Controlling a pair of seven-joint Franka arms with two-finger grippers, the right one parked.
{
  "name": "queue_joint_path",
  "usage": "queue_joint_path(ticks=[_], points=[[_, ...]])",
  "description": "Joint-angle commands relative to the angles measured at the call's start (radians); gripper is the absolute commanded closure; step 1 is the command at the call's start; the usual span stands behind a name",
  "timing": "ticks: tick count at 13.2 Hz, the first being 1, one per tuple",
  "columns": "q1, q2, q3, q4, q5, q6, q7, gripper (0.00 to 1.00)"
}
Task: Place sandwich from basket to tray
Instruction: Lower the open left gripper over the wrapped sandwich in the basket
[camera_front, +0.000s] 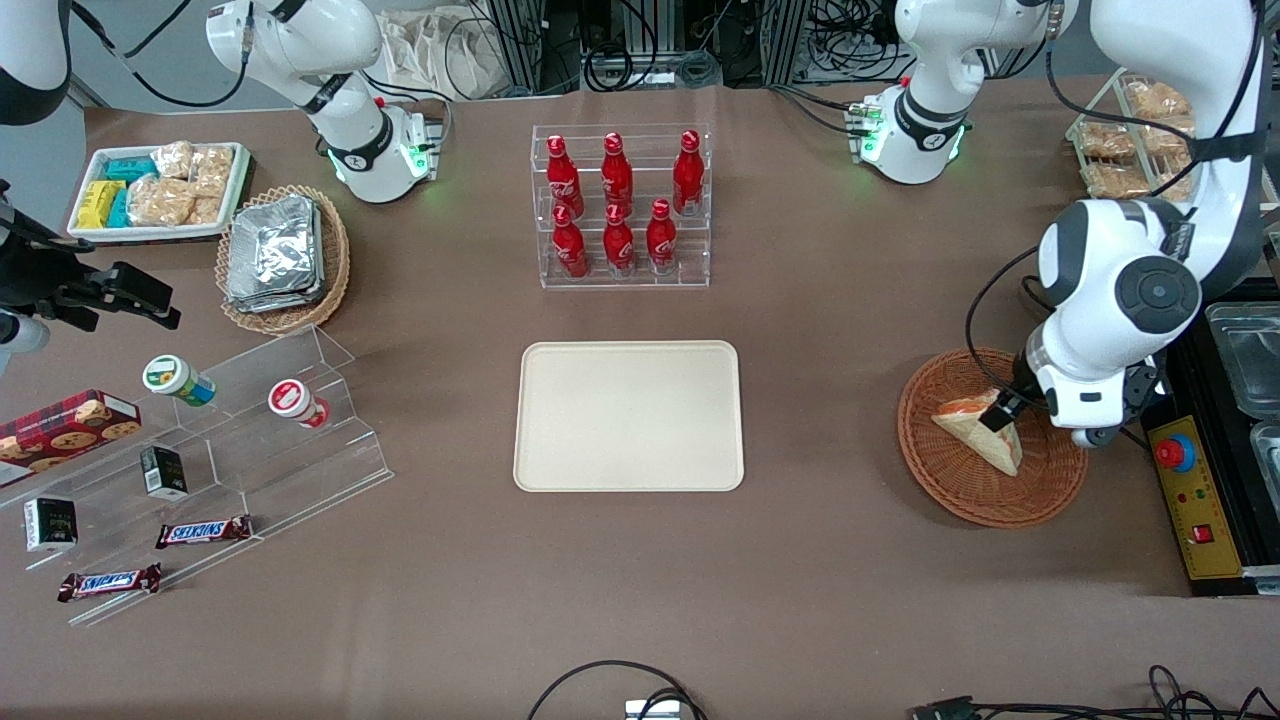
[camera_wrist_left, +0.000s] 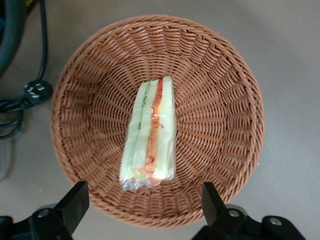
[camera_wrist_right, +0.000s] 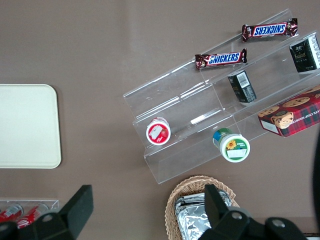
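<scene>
The sandwich (camera_front: 985, 437), a wrapped white-bread wedge with red-orange and green layers (camera_wrist_left: 150, 135), lies in the round reddish-brown wicker basket (camera_front: 962, 498) toward the working arm's end of the table. My left gripper (camera_front: 1008, 405) hangs high above the sandwich, over the basket's (camera_wrist_left: 215, 100) inside. The gripper (camera_wrist_left: 144, 194) is open: its two black fingers (camera_wrist_left: 76, 196) stand wide apart, not yet astride the sandwich. The cream-beige tray (camera_front: 628, 415) lies flat at the table's middle with nothing on it, and a corner of this tray (camera_wrist_right: 27, 125) shows in the right wrist view.
A clear rack of red bottles (camera_front: 620, 205) stands farther from the front camera than the tray. A yellow control box with a red stop button (camera_front: 1185, 490) lies beside the basket. A black cable and plug (camera_wrist_left: 35, 90) lie on the table next to the basket.
</scene>
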Motion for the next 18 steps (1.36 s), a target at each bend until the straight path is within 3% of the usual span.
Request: queue_joint_path(ticks=[1,9,14,15,16,17,18], points=[[-0.033,0.048,0.043,-0.006,0.017,0.066,-0.027,0.00],[-0.039,0.114,0.053,-0.013,0.003,0.089,-0.059,0.00],[-0.088,0.143,0.108,-0.020,0.001,0.119,-0.067,0.00],[-0.088,0.151,0.109,-0.020,0.001,0.123,-0.067,0.03],[-0.087,0.152,0.109,-0.020,0.001,0.125,-0.067,0.14],[-0.087,0.152,0.109,-0.020,0.003,0.123,-0.062,0.33],[-0.087,0.152,0.109,-0.020,0.004,0.119,-0.041,0.45]])
